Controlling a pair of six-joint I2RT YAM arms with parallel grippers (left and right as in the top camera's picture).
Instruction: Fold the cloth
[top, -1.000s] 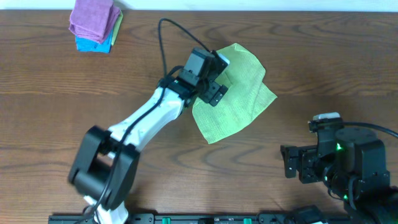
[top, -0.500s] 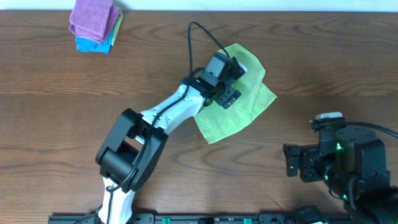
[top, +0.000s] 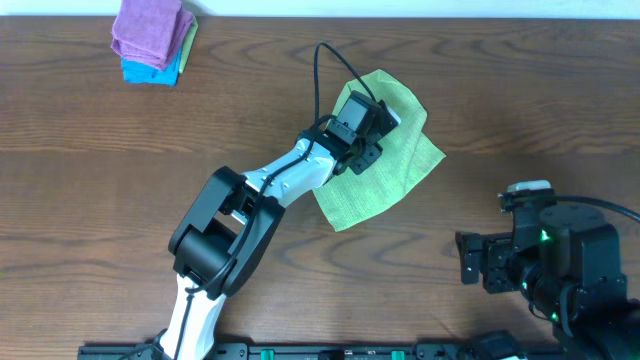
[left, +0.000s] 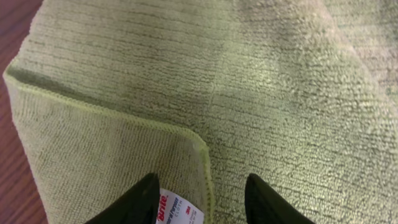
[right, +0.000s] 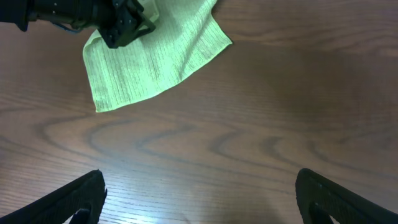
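Note:
A light green cloth (top: 385, 170) lies on the brown table right of centre, its upper left corner folded over. My left gripper (top: 372, 125) is down on that upper part. In the left wrist view the cloth (left: 280, 93) fills the frame, and the left gripper (left: 202, 199) has its two fingers narrowed but still apart. The folded corner's hem and a white label (left: 177, 208) lie between them. My right gripper (right: 199, 199) hovers open over bare wood at the lower right, well short of the cloth (right: 155, 62).
A stack of folded purple and blue cloths (top: 152, 40) sits at the far left corner of the table. The left arm's black cable (top: 320, 70) loops above the green cloth. The right arm's wrist and gripper occupy the lower right.
The left arm has reached further right onto the cloth's upper corner, and its fingers have drawn closer together around the folded hem. The right arm has stayed still.

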